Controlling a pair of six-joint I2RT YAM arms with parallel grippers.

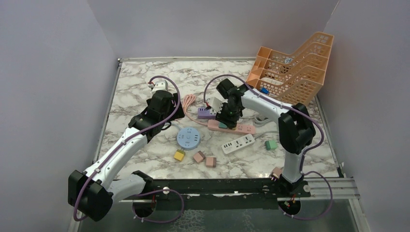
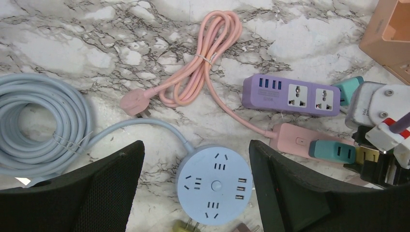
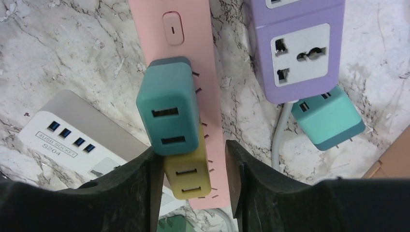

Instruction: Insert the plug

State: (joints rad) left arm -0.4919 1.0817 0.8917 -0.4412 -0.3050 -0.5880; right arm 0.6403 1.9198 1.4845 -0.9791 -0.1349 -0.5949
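Charger point(image 3: 168, 108) on long strip point(image 3: 193, 48), second charger point(image 3: 186, 176) adjoining (nearer wrist); round hub point(image 1: 188, 137) left of strip.

Marble table point(image 1: 130, 87) boxed in by plain walls point(image 1: 212, 24)
Grey-veined white top, pale lavender walls on three sides, dark rail point(image 1: 232, 185) along the near edge, soft even light.

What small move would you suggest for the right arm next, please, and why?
Probably close the right claw on the yellow adapter and press it squarely down into the pink strip. The claw straddles the adapter with a gap on one side, next to the teal adapter, and I cannot tell whether the yellow one is fully home.
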